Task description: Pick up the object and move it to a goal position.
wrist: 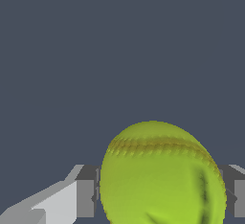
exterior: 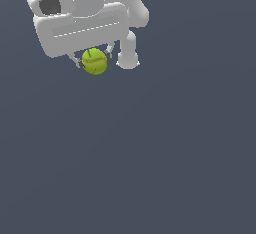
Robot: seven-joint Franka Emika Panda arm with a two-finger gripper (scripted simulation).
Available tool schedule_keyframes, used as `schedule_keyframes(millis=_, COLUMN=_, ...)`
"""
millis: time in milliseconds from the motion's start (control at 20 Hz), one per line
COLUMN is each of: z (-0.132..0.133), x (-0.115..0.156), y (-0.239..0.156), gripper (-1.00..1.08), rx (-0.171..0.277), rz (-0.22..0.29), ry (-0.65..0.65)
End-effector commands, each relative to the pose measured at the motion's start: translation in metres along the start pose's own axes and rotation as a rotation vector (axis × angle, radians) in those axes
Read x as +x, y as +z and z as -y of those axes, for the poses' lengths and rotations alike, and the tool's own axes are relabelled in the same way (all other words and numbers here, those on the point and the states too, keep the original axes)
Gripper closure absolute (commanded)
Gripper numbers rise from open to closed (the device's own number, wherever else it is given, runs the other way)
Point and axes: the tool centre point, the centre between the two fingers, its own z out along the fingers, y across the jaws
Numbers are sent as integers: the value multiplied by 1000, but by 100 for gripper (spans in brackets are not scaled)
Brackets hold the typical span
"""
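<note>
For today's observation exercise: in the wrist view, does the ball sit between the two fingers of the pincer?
Yes, the ball fills the gap between the two grey fingers of the pincer, one showing at each side.

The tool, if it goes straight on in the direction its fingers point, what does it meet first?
The tool already has the yellow-green ball between its fingers, so nothing more meets it there. Beyond the ball, only the plain dark surface shows; how far off it lies is unclear.

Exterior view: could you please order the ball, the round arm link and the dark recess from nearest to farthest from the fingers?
1. ball, between the gripper's fingers
2. round arm link, exterior view's right
3. dark recess, high on exterior view's left
</note>
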Motion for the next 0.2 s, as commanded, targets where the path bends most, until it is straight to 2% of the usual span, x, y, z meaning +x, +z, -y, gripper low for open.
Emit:
schedule_keyframes(millis=0, z=0, x=0, y=-6, gripper=108, rx=0, rz=0, ry=0)
schedule_keyframes(millis=150, z=0, x=0, y=-8, gripper=108, rx=0, rz=0, ry=0)
